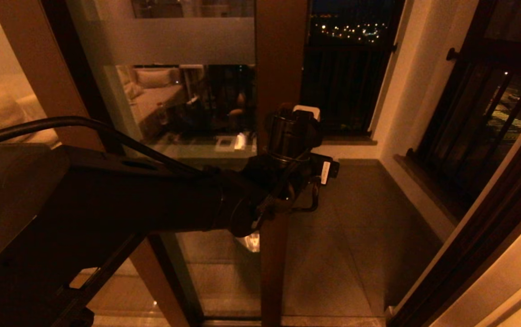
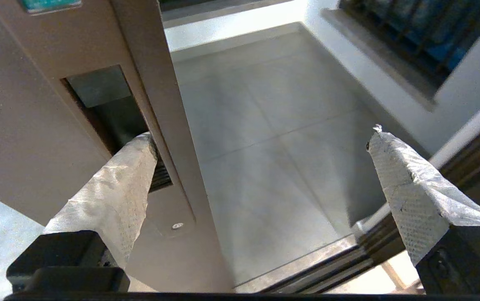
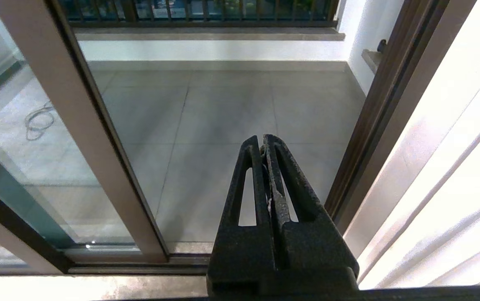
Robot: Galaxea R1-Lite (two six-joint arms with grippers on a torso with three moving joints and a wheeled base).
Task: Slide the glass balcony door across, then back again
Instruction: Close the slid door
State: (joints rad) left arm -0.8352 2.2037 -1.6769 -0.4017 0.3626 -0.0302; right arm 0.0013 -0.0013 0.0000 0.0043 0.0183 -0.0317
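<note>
The glass balcony door (image 1: 187, 113) has a frosted band near its top and a dark brown stile (image 1: 280, 68), and it stands part-way across with a gap to its right. My left arm reaches from the lower left to that stile, wrist (image 1: 292, 150) against it. In the left wrist view my left gripper (image 2: 263, 138) is open. One taped finger (image 2: 114, 188) has its tip in the recessed handle (image 2: 101, 100), and the other finger (image 2: 407, 184) hangs free over the balcony floor. My right gripper (image 3: 262, 140) is shut on nothing, low by the threshold, facing the gap.
The fixed door jamb (image 1: 483, 227) bounds the gap on the right. Beyond it lie the tiled balcony floor (image 1: 360, 236) and barred windows (image 1: 346, 77). The floor track (image 3: 139, 261) runs along the threshold. A loose cable (image 3: 39, 121) lies on the floor behind the glass.
</note>
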